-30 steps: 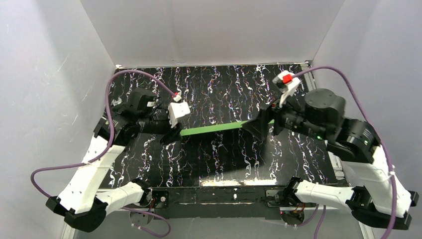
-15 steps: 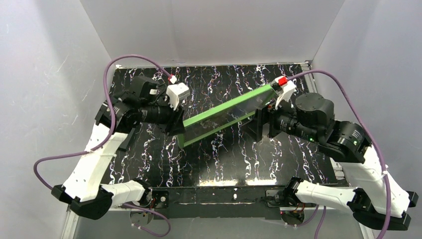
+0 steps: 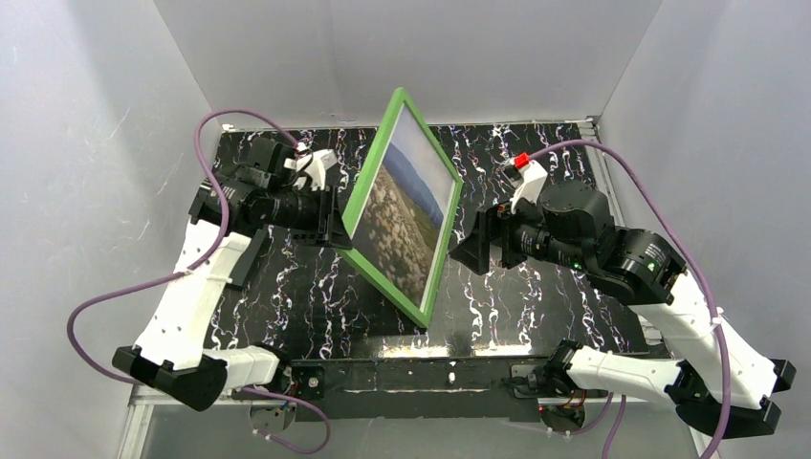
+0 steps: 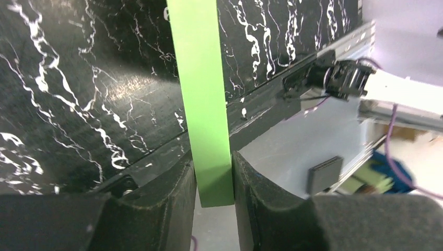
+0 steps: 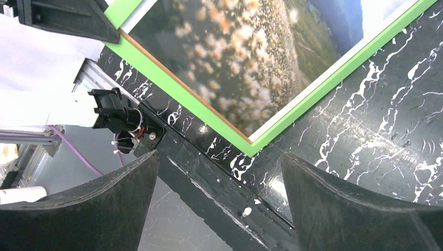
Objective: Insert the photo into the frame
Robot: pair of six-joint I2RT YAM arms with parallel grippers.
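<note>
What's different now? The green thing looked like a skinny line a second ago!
The frame swung up from edge-on to steeply tilted, so the photo inside it faces the top camera. The right tool let go and sits open, apart from it. The left tool stays clamped on the frame's edge; the table looks the same.

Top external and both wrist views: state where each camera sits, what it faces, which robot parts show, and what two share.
Top external: above, behind the arms, looking down at the table; both arms show.
Left wrist: on that wrist, facing the table's near edge; its jaws clamp the frame.
Right wrist: on that wrist, facing the photo; open jaws show.
Both wrists share the frame.
</note>
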